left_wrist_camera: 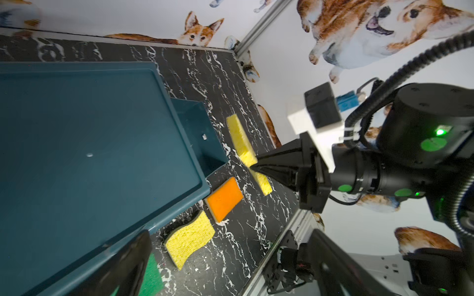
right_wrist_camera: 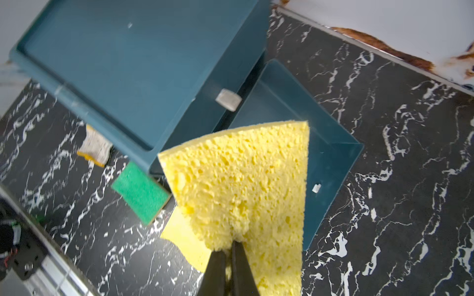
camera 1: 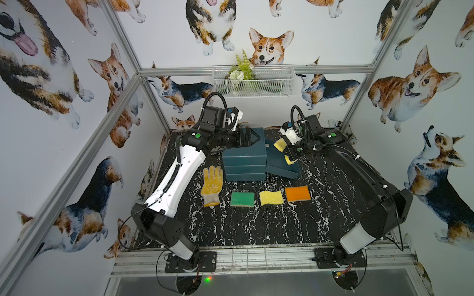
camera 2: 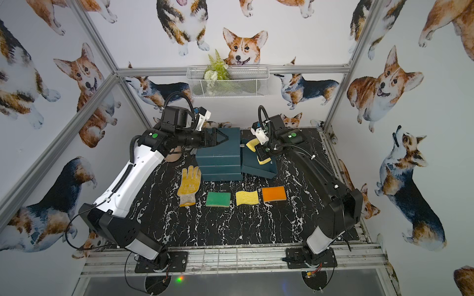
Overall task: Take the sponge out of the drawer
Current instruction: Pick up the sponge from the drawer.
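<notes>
A yellow sponge [camera 1: 279, 145] [camera 2: 252, 144] [right_wrist_camera: 238, 184] hangs above the open teal drawer [camera 1: 280, 169] [camera 2: 257, 171] [right_wrist_camera: 331, 153], clear of its floor. My right gripper [camera 1: 289, 154] [camera 2: 260, 154] [right_wrist_camera: 232, 243] is shut on the sponge, pinching it near the middle so that it bends around the fingers. The drawer sticks out to the right of the teal cabinet [camera 1: 243, 156] [right_wrist_camera: 123, 64]. The left wrist view shows the sponge [left_wrist_camera: 241, 143] beside the drawer [left_wrist_camera: 197, 123]. My left gripper [camera 1: 252, 138] [camera 2: 221, 138] [left_wrist_camera: 230, 233] hovers open over the cabinet top, holding nothing.
In front of the cabinet lie a yellow glove [camera 1: 211, 184], a green sponge [camera 1: 242, 199], a wavy yellow sponge [camera 1: 271, 197] and an orange sponge [camera 1: 297, 194]. A wire basket [camera 1: 272, 82] with a plant hangs on the back wall.
</notes>
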Controlling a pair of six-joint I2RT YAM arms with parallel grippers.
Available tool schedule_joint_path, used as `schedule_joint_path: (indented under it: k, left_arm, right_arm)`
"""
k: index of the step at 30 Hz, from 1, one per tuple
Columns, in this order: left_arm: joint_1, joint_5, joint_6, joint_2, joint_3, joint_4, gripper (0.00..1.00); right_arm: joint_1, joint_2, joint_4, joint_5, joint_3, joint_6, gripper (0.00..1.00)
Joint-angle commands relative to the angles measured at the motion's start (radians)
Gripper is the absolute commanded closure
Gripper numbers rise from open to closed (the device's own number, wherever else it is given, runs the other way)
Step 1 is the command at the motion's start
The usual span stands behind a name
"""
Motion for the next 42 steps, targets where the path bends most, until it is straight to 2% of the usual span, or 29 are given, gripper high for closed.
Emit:
schedule_joint_path:
  k: [1,15,19,23,29,33,35,37,41,42]
  left_arm:
    - [-0.008,0.125,-0.043,0.036,0.027,-0.051,0.02]
    - [-0.086,0.159,-0.075,0.086,-0.025,-0.044,0.12]
    - [-0.087,0.162,-0.085,0.088,-0.04,-0.034,0.21]
    - [-0.088,0.168,-0.1,0.094,-0.054,-0.015,0.39]
    - [-0.091,0.163,-0.107,0.096,-0.058,-0.01,0.74]
    - [-0.092,0.158,-0.11,0.095,-0.064,-0.006,0.89]
    - [-0.092,0.154,-0.116,0.09,-0.067,0.005,0.99]
    - [-0.095,0.148,-0.119,0.087,-0.068,0.01,1.0]
    - [-0.094,0.13,-0.128,0.072,-0.077,0.022,1.0]
    - [-0.094,0.124,-0.132,0.067,-0.081,0.029,1.0]
  right_arm:
    - [0.041,-0.023,-0.108,0.013,0.018,-0.113,0.98]
    - [0.187,-0.045,-0.162,0.065,0.114,-0.169,0.97]
    - [0.206,-0.052,-0.162,0.08,0.127,-0.176,0.96]
    - [0.218,-0.058,-0.156,0.088,0.133,-0.178,0.96]
    - [0.226,-0.067,-0.109,0.09,0.11,-0.168,0.97]
    - [0.226,-0.068,-0.098,0.092,0.107,-0.166,0.96]
    - [0.227,-0.067,-0.094,0.093,0.105,-0.165,0.92]
    - [0.227,-0.067,-0.088,0.096,0.104,-0.158,0.86]
    - [0.227,-0.075,-0.071,0.118,0.107,-0.13,0.52]
    - [0.226,-0.081,-0.062,0.118,0.107,-0.126,0.5]
